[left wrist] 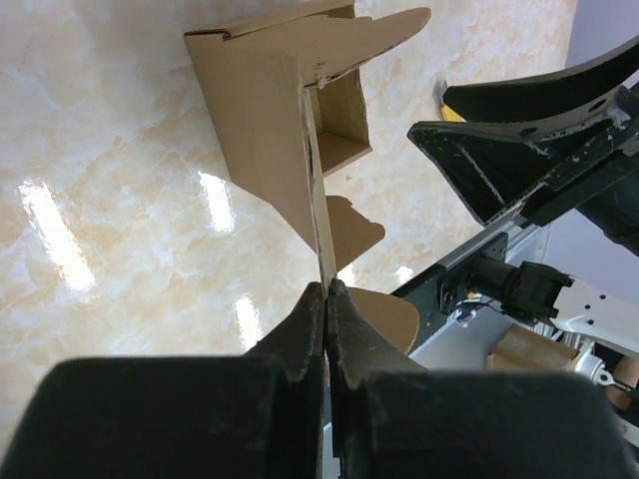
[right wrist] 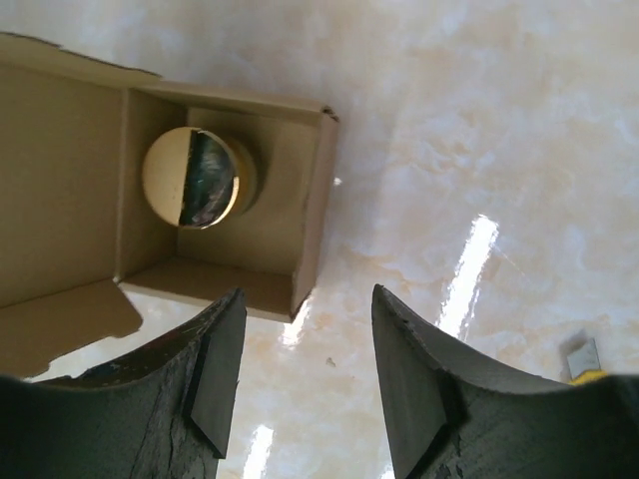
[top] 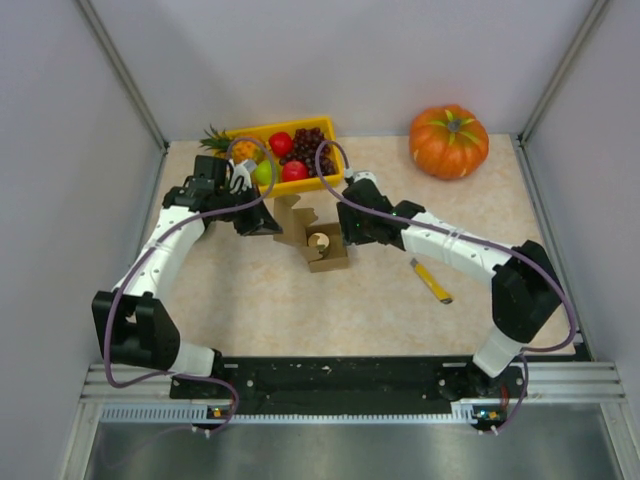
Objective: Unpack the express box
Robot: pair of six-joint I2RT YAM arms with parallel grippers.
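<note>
Brown express box (top: 322,245), flap (left wrist: 270,110) raised, round gold item (right wrist: 195,178) inside, left end effector (left wrist: 327,291) pinching flap, right end effector (right wrist: 305,309) spread at three o'clock

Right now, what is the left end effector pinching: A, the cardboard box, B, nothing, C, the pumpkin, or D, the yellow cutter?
A: the left wrist view shows the left end effector closed on a thin cardboard edge of the express box.

You've got bright, even light; white glare streaks the glossy beige marbled tabletop (left wrist: 100,150), and the black right gripper (right wrist: 308,299) blurs close-up.
</note>
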